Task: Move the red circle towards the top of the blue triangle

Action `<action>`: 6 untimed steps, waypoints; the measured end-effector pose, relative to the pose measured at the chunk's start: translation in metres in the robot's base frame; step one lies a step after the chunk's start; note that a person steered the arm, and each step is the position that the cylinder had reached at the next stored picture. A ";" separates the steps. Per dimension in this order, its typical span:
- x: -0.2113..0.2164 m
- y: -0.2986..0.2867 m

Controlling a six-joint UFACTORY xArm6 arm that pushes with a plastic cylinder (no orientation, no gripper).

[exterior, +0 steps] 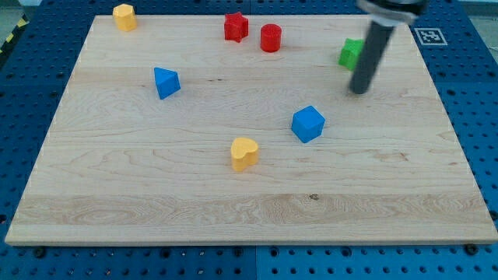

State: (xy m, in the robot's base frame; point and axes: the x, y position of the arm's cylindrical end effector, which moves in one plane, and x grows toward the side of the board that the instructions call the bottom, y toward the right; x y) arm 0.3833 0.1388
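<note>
Here, my tip [359, 91] rests on the bench [233, 210] toward the view's upper right; the rod carries no gripper, so no open or closed state applies. The green block [351, 52], its shape partly hidden by the rod, sits just above the tip and slightly to its left. The red circle [270, 37] stands well to the tip's left and higher in the view, apart from it, with the red star-like block [236, 26] just beyond on its left. The blue triangle [166, 82] lies far to the tip's left at roughly its height. The blue cube-like block [308, 124] lies below and left of the tip, near it; the yellow heart [243, 153] farther down-left. A yellow block [124, 16] occupies the far upper left.
</note>
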 end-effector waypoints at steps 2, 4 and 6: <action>-0.061 -0.064; -0.086 -0.075; -0.109 -0.075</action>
State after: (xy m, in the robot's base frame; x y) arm 0.2739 0.0641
